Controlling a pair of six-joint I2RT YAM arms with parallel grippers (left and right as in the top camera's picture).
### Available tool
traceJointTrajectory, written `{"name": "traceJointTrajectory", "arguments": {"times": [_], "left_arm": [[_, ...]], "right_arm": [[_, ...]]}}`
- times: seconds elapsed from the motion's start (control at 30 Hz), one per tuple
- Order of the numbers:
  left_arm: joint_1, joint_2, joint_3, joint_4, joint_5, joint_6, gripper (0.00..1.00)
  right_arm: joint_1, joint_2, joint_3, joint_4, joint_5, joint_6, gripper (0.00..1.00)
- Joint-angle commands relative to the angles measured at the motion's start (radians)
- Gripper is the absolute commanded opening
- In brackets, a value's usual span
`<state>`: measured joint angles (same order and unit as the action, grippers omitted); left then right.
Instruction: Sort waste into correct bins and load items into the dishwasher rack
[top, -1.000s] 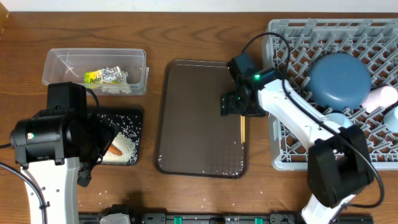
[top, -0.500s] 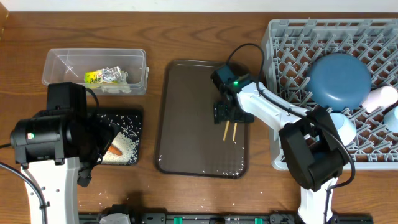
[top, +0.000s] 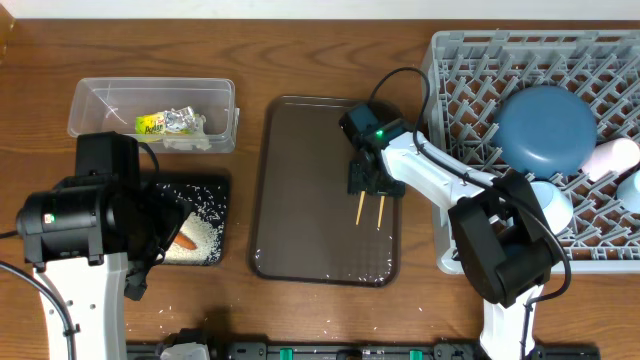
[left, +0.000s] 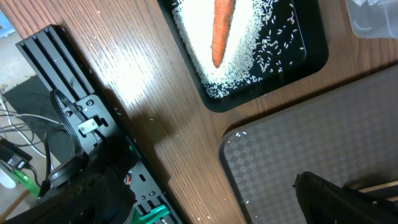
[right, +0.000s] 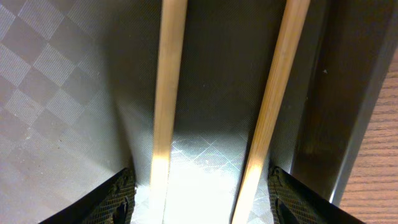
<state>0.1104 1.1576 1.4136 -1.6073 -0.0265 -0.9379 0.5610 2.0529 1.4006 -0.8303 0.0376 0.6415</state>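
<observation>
Two wooden chopsticks (top: 370, 210) lie side by side on the brown tray (top: 305, 200). My right gripper (top: 366, 182) is open just above their far ends. In the right wrist view both chopsticks (right: 168, 93) run between its fingertips (right: 202, 202). My left gripper (top: 160, 235) hangs over the black tray (top: 215, 188), its jaws hidden; that tray holds rice (left: 249, 68) and a carrot (left: 221, 31). The clear tub (top: 95, 100) holds the snack wrapper (top: 152, 124) and a tissue (top: 188, 140). The grey rack (top: 470, 235) holds the dark blue bowl (top: 545, 128).
More cups and a small bowl (top: 548, 200) sit in the rack's right part. Loose rice grains (top: 170, 312) lie on the wooden table near the front edge. The right arm's cable (top: 400, 75) arcs over the tray's far right corner.
My right gripper has moved down close to the tray. The chopsticks now lie further left and a little further apart. The left arm has not moved.
</observation>
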Motion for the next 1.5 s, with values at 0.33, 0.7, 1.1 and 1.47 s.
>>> {"name": "traceJointTrajectory", "arguments": {"times": [0.33, 0.7, 1.1, 1.47], "left_arm": [[0.003, 0.000, -0.003, -0.015, -0.014, 0.010, 0.98], [0.003, 0.000, -0.003, -0.015, -0.014, 0.010, 0.98], [0.003, 0.000, -0.003, -0.015, -0.014, 0.010, 0.98], [0.003, 0.000, -0.003, -0.015, -0.014, 0.010, 0.98]], "right_arm": [[0.003, 0.011, 0.198, -0.220, 0.011, 0.031, 0.59], [0.019, 0.042, 0.252, -0.190, -0.004, 0.051, 0.70], [0.022, 0.166, 0.252, -0.138, -0.018, 0.129, 0.68], [0.031, 0.175, 0.252, -0.150, -0.019, 0.129, 0.14]]}}
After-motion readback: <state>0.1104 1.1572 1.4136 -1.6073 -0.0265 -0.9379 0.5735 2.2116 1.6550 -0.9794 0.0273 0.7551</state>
